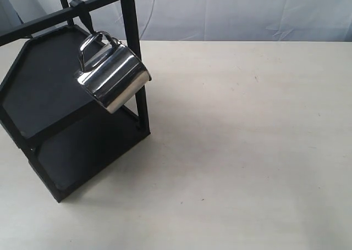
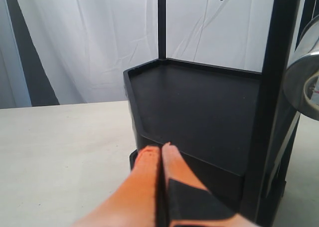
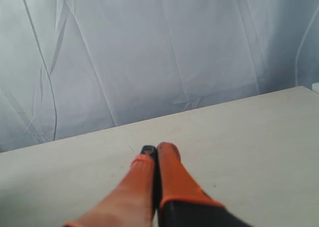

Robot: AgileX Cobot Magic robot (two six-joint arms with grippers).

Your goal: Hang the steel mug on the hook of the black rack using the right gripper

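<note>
Exterior view: steel mug [image 1: 114, 77] hanging by its looped handle from the hook [image 1: 88, 23] on the black rack [image 1: 49, 90], tilted, open mouth turned up and to the right. Hook itself mostly covered by the handle, tip hard to make out. Rack standing at the left side of the pale table [image 1: 247, 151], its top bars cut off by the upper edge, its left corner close to the left edge. Wide bare tabletop to the right of the rack and toward the near edge, with white curtain [image 1: 236, 11] behind the far table edge. No arm or gripper seen in this view.

Left wrist view: left gripper [image 2: 160, 149] with orange fingers [image 2: 144, 177] pressed together, nothing between them, pointing at the lower front edge of the rack, near it but apart. Upper shelf [image 2: 199, 102] seen at a slant from above, raised rim visible. Right side of this picture crossed by a vertical black bar; behind it only a small shiny part of the mug [image 2: 304, 72], cut off by the edge.

Right wrist view: right gripper [image 3: 155, 151] also closed, fingers [image 3: 172, 172] together and holding nothing, above bare table [image 3: 249, 137], facing the curtain [image 3: 149, 52]. Rack and mug not visible here. Far table edge running slanted across the picture.
</note>
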